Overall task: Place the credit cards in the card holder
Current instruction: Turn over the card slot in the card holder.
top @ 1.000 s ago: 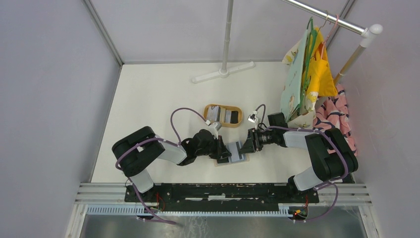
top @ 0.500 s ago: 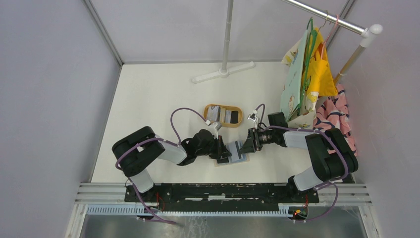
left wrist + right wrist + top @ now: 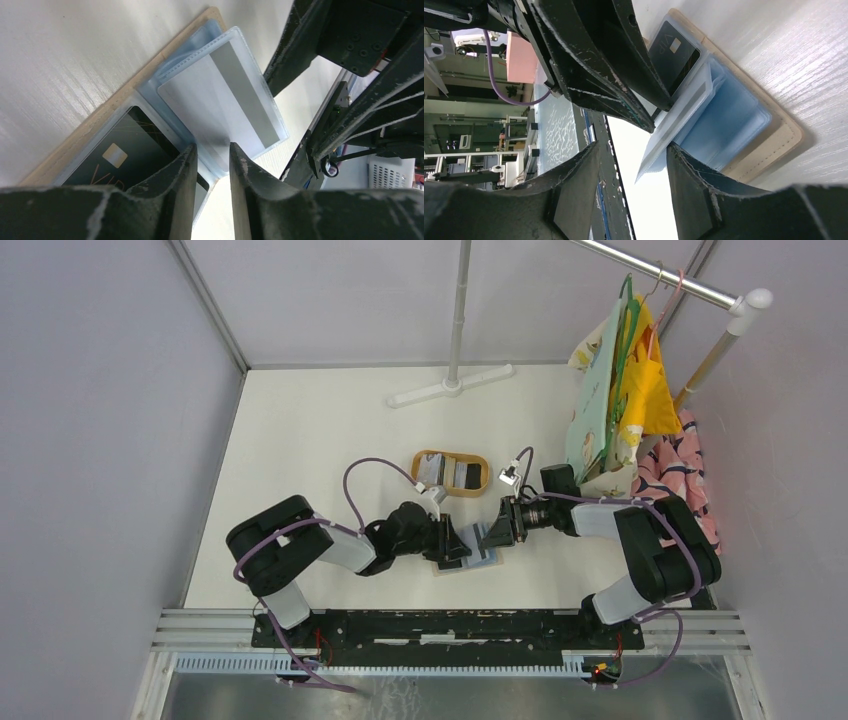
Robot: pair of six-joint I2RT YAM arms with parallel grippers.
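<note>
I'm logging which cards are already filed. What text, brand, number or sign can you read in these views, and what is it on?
"VIP": gold letters on the black card, which sits in a clear sleeve of the card holder. It can be read only in the right wrist view.
The white card with a grey stripe shows no print.
The cards in the wooden tray are too small to read.

On white table: card holder, tray

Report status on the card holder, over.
Left gripper and right gripper open, straddling raised sleeve. Card holder open; black card sleeved, white card in raised sleeve. Grippers crowd together.
</note>
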